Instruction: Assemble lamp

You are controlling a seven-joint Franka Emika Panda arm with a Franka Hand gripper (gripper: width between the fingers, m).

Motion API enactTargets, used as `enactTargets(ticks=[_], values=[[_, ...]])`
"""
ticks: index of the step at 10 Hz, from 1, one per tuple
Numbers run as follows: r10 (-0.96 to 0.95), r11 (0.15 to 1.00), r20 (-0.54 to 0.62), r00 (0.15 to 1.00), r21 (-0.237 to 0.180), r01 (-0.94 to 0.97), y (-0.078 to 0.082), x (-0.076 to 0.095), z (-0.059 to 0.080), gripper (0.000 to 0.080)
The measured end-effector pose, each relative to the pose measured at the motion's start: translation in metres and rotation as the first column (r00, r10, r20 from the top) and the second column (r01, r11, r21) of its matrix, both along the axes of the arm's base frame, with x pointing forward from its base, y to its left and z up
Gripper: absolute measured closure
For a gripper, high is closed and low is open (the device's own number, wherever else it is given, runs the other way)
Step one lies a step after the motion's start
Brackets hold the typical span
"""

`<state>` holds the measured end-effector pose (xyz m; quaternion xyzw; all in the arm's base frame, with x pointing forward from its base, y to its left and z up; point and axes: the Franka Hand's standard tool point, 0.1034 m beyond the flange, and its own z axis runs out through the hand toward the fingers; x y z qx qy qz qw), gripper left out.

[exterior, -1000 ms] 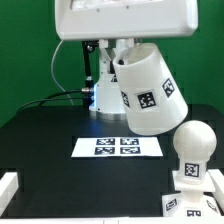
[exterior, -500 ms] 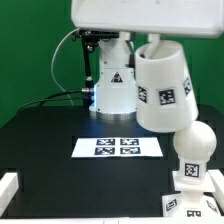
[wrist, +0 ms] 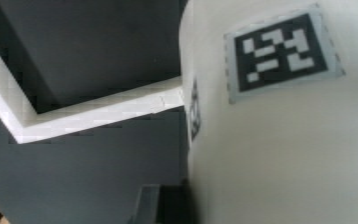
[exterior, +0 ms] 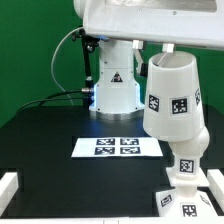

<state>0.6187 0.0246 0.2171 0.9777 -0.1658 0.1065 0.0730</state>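
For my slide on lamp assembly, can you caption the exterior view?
Gripper holds the cone shade upright over the bulb on its base.

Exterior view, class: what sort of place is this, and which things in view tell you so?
Probably a robotics lab test bench: a green backdrop, a black table with a fixed marker board, and tagged white lamp parts such as the shade.

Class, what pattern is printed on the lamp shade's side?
Black-and-white square tags on the shade, clearest in the wrist view.
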Motion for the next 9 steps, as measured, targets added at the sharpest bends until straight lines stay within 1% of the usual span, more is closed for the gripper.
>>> enactTargets(ticks=[1, 2, 4, 5, 7, 9], values=[[0.031, 0.999, 0.009, 0.999, -0.036, -0.03, 0.016, 0.0, 0.0, 0.0751], [0.067, 0.997, 0.02, 0.998, -0.046, -0.066, 0.029, -0.001, -0.001, 0.0751], [0.1, 0.994, 0.021, 0.995, -0.047, -0.099, 0.043, -0.008, -0.011, 0.0751], [0.109, 0.993, 0.026, 0.994, -0.042, -0.108, 0.047, -0.01, -0.016, 0.0751], [0.116, 0.993, 0.03, 0.993, -0.036, -0.115, 0.046, -0.015, -0.025, 0.0751], [0.12, 0.992, 0.037, 0.992, -0.03, -0.119, 0.045, -0.017, -0.036, 0.0751]])
